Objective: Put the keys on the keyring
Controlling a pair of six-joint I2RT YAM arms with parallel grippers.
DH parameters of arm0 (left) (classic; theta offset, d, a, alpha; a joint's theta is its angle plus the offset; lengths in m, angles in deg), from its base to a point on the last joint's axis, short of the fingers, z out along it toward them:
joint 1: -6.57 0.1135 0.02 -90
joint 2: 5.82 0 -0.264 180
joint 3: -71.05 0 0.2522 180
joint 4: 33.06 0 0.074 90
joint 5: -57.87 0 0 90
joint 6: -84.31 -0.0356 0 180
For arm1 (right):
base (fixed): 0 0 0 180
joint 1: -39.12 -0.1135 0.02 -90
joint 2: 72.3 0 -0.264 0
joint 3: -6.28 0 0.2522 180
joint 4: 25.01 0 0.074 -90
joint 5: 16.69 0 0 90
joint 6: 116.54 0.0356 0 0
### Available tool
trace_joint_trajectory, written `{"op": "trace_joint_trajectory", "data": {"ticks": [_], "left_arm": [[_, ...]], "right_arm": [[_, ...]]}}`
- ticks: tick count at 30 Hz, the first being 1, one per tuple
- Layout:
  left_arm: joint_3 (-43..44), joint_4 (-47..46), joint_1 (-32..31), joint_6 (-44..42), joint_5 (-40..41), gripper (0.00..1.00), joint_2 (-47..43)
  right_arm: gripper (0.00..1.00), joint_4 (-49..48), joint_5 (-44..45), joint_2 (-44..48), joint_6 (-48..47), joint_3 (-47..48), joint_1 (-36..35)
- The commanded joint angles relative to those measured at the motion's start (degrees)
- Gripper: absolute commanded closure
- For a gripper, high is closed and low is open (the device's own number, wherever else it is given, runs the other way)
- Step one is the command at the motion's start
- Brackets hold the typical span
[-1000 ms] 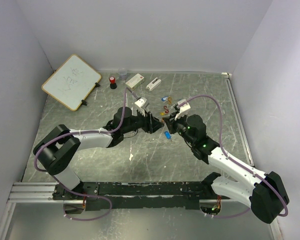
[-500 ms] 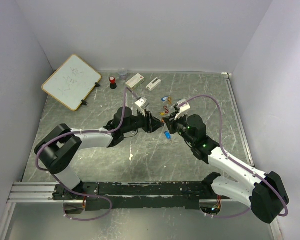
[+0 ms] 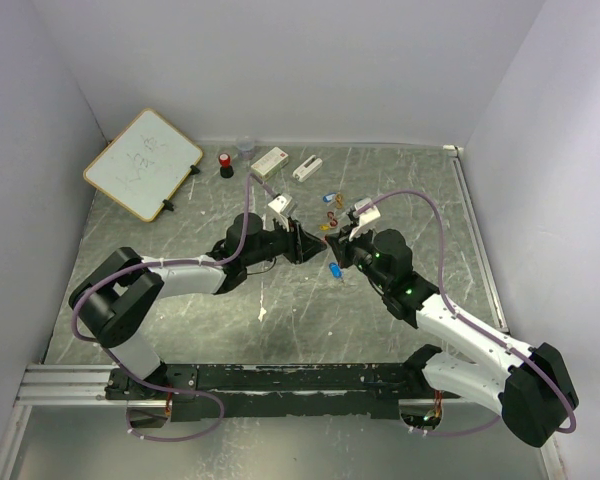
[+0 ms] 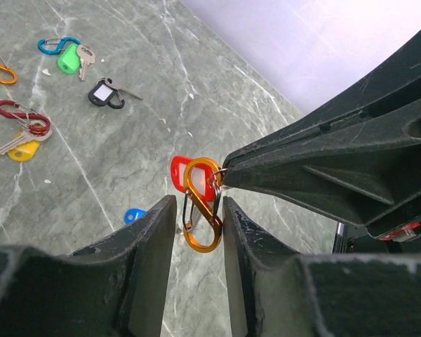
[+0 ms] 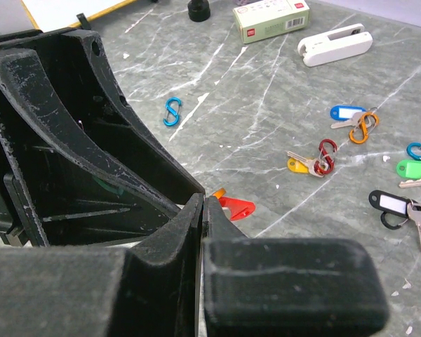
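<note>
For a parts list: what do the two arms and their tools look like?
The left arm and right arm have white links, black joints and a looping purple cable each. The left tool and right tool are scuffed matte-black wedges. Small green lights dot the right arm.

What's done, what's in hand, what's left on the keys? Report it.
Done, apparently: yellow key, blue key, green key and black key each lie clipped. In hand: right fingers pinch the red key at the orange clip, which sits between the open left fingers. Left: finishing that hook-up; I can't tell if it's on. A blue clip lies loose.
</note>
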Motion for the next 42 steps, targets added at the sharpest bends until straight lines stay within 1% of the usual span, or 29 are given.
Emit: {"op": "trace_joint_trajectory", "data": {"ticks": [1, 5, 7, 9, 13, 16, 27, 31, 36, 38, 40, 42], "left_arm": [[1.4, -2.9, 0.4, 0.2, -1.6, 0.56, 0.4], [1.4, -3.0, 0.4, 0.4, -1.7, 0.56, 0.6], [1.3, -3.2, 0.5, 0.4, -1.7, 0.59, 0.5], [1.3, -3.2, 0.5, 0.4, -1.6, 0.65, 0.4], [1.2, -3.3, 0.5, 0.4, -1.8, 0.87, 0.4], [1.3, -3.2, 0.6, 0.4, -2.0, 0.93, 0.4], [1.3, -2.9, 0.6, 0.6, -2.0, 0.9, 0.1], [1.5, -2.3, 0.6, 0.3, -1.9, 0.84, -0.2], [1.1, -0.3, 0.7, -0.7, 0.2, 0.7, -1.4], [0.9, 0.2, 0.8, -1.1, 0.5, 0.69, -2.0], [0.8, 0.3, 0.8, -1.1, 0.5, 0.66, -2.4], [0.7, 0.1, 0.7, -1.0, 0.3, 0.65, -2.7]], "right_arm": [[1.0, -1.1, -0.4, 1.0, -0.5, 0.3, 0.0], [1.0, -1.1, -0.3, 1.1, -0.6, 0.2, 0.0], [1.0, -1.0, -0.2, 1.2, -0.6, 0.2, 0.0], [1.0, -1.0, -0.2, 1.2, -0.6, 0.2, 0.0], [1.0, -1.0, -0.2, 1.0, -0.6, 0.2, 0.0], [1.0, -1.1, -0.1, 0.9, -0.6, 0.2, 0.0], [1.0, -1.0, 0.1, 0.9, -0.6, 0.1, 0.0], [1.0, -0.8, 0.6, 1.1, -0.6, 0.2, 0.0], [1.0, 0.6, 2.8, 1.3, -0.7, 0.7, 0.0], [1.0, 0.9, 3.7, 1.2, -0.7, 0.8, 0.0], [1.0, 1.2, 4.4, 0.8, -0.5, 1.0, 0.0], [1.0, 1.3, 4.6, 0.4, -0.5, 1.2, 0.0]]}}
